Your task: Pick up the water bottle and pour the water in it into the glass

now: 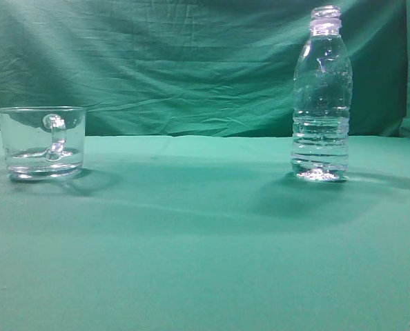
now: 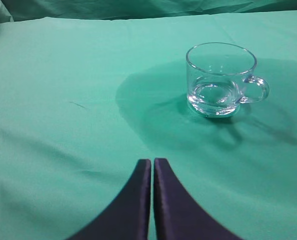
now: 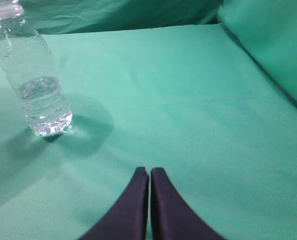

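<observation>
The water bottle (image 1: 321, 96) stands upright and uncapped on the right of the green cloth, with clear water (image 1: 320, 148) filling its ribbed lower part. It also shows in the right wrist view (image 3: 34, 80), far left of my right gripper (image 3: 149, 171), which is shut and empty. The glass (image 1: 43, 141), a short clear mug with a loop handle, stands on the left. In the left wrist view the glass (image 2: 221, 80) is ahead and to the right of my left gripper (image 2: 152, 161), which is shut and empty. Neither gripper shows in the exterior view.
A green cloth (image 1: 205, 234) covers the table and hangs as a backdrop (image 1: 177, 62) behind it. A raised fold of the cloth (image 3: 268, 45) rises at the right side in the right wrist view.
</observation>
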